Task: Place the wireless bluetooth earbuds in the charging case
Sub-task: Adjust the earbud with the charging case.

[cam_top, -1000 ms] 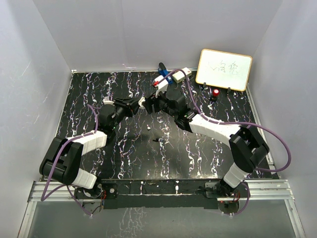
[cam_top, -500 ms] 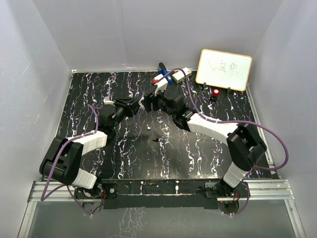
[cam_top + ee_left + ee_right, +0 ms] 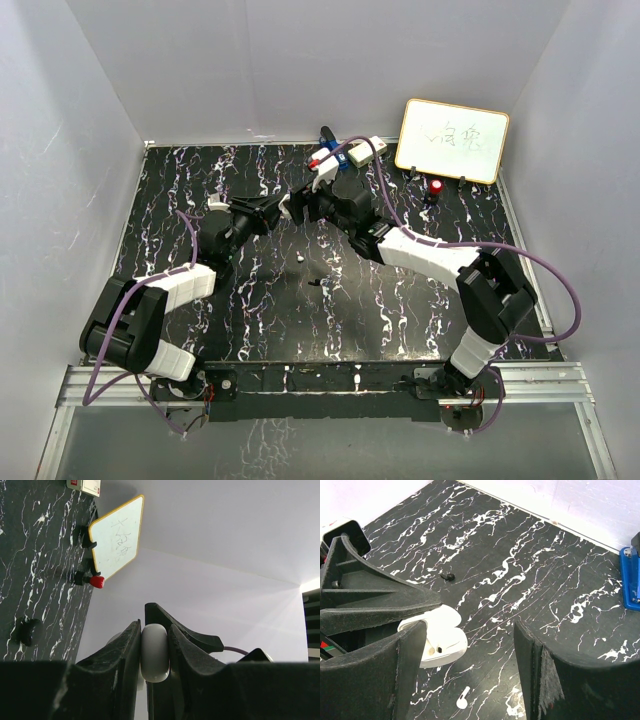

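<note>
Charging case (image 3: 446, 630), small, white and rounded, clamped between the two black fingers (image 3: 120, 655) of the left end effector (image 3: 150, 625), around the middle of the worktop (image 3: 200, 190), toward its far half. In the left wrist view, shown edge-on as a smooth white oval squeezed from both sides. In the right wrist view, seemingly hinged apart: two pale shells with dark recesses between them. Left end effector clenched on the case, tips directed toward the other arm. Facing it, the right end effector (image 3: 470, 630) released, its fingers spread wide with nothing gripped between them. One of these fingers just beside the case, contact not discernible. Outside the case, the white earbud (image 3: 462, 700) loose on the worktop, near the case and on the camera's side of it in the right wrist view. In the top view, a pale dot just nearer the arm bases than the two end effectors. Beyond the case in the right wrist view, the darker earbud (image 3: 448, 575), also loose on the worktop and well apart from the white one, too small for detail. Along the far edge, a blue object (image 3: 631, 577), a cream box (image 3: 366, 151) and a whiteboard (image 3: 452, 139) with handwriting, propped at a tilt. Just in front of the whiteboard, a red-capped knob (image 3: 437, 187). Not far from that knob, a black round object (image 3: 30, 631) on the worktop.
</note>
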